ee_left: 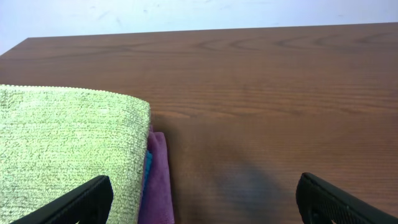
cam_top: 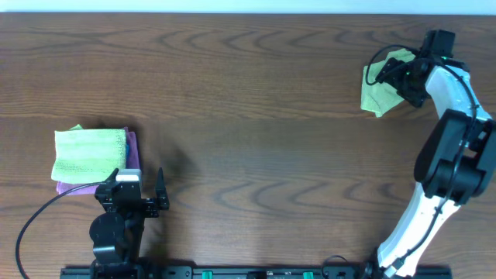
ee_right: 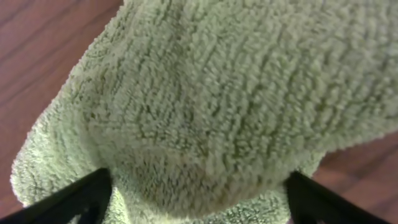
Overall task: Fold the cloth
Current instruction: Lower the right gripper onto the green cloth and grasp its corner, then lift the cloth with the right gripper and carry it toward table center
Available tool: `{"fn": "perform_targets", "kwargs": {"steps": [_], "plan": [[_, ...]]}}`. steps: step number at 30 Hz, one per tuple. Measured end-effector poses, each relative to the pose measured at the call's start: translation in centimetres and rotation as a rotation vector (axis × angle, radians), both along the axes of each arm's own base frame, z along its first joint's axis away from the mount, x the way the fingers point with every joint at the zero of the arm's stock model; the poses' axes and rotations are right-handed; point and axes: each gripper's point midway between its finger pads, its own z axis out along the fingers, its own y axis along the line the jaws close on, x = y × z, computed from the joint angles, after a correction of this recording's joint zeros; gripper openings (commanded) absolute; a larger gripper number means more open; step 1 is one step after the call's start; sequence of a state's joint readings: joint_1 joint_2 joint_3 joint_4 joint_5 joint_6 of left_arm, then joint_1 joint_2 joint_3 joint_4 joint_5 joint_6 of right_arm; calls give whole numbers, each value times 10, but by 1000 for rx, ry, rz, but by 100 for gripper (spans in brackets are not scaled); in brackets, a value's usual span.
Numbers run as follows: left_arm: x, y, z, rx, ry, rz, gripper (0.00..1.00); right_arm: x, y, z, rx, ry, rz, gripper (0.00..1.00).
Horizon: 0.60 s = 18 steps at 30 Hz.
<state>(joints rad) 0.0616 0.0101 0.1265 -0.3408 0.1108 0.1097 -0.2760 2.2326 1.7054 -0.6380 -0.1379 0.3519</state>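
A crumpled light green cloth (cam_top: 377,91) lies at the far right of the table. My right gripper (cam_top: 404,77) is down on it, and in the right wrist view the bunched cloth (ee_right: 211,93) fills the frame between the two wide-apart fingers (ee_right: 196,199). The jaws are open around the cloth. My left gripper (cam_top: 141,195) is open and empty near the front left edge. In the left wrist view its fingers (ee_left: 202,199) frame mostly bare table and the edge of a cloth stack.
A folded green cloth (cam_top: 87,151) lies on a purple one (cam_top: 132,151) at the front left, just left of my left gripper. The left wrist view shows this stack (ee_left: 62,143) with a blue layer in it. A black cable (cam_top: 35,221) trails by the left arm.
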Motion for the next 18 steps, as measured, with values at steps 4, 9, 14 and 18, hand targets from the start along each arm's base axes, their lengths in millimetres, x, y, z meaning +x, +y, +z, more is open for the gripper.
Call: {"fn": "perform_targets", "kwargs": {"steps": [4,9,14,18], "plan": [[0,0,0,0,0,0,95,3,0,2,1,-15,-5,51],[0,0,0,0,0,0,95,5,0,2,-1,-22,-1,18],[0,0,0,0,0,0,95,2,0,1,3,-9,-2,1],[0,0,0,0,0,0,95,-5,3,-2,10,21,2,1]]}}
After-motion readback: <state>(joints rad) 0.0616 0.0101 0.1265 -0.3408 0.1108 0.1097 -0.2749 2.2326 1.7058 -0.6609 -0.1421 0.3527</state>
